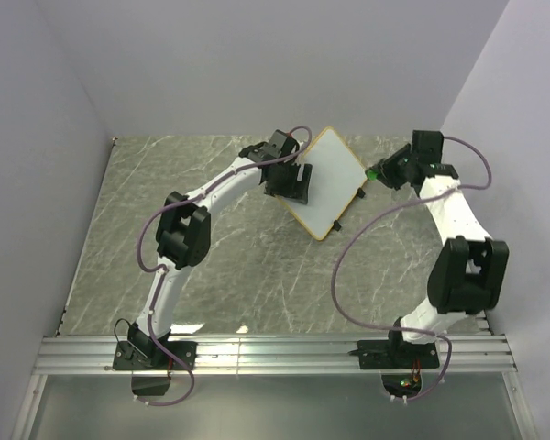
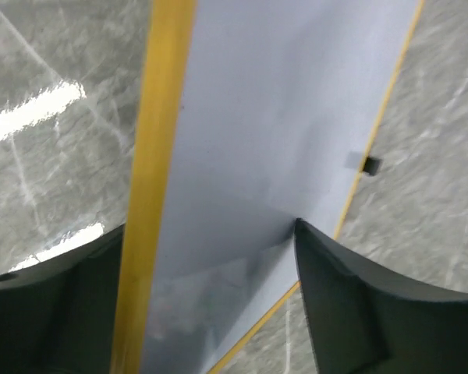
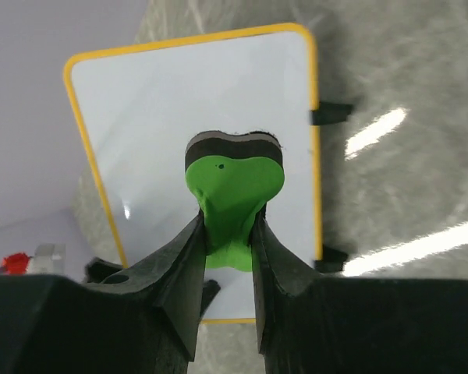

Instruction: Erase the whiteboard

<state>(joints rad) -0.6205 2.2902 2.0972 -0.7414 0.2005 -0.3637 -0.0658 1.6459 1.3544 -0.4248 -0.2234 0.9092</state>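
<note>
Whiteboard (image 1: 330, 179) half-hidden between parted left claw (image 2: 210, 226); right claw (image 3: 228, 222) tight on green eraser (image 3: 234, 179).

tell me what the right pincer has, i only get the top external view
observer: the right pincer is shut on a green eraser, dark pad at its far end.
operator: any marks on the whiteboard, too small for me
observer: none on the face that shows in the right wrist view; it is plain white.
operator: left pincer clamped on it
observer: no, its fingers stand apart with the yellow-framed edge between them.
</note>
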